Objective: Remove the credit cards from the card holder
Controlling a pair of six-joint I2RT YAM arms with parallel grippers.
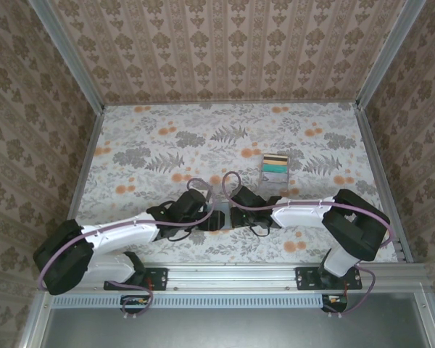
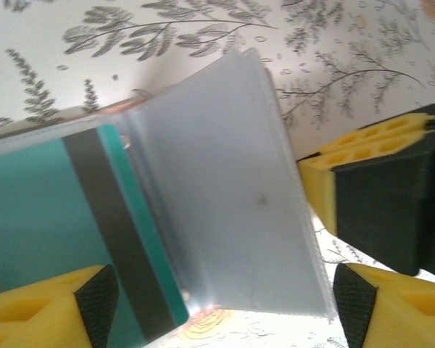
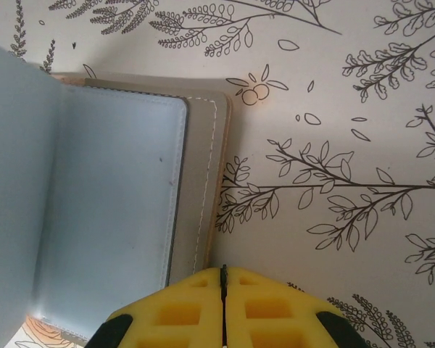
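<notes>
Arms low, tip-to-tip at card holder (image 3: 116,203); L jaws wide, R jaws closed.

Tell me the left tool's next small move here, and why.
Probably shift the open left tool toward the teal card and close on its near edge. The wallet lies open and the card sits in one panel. The tool is centred over the raised clear sleeve instead, and the shut right tool is at the wallet's edge.
</notes>
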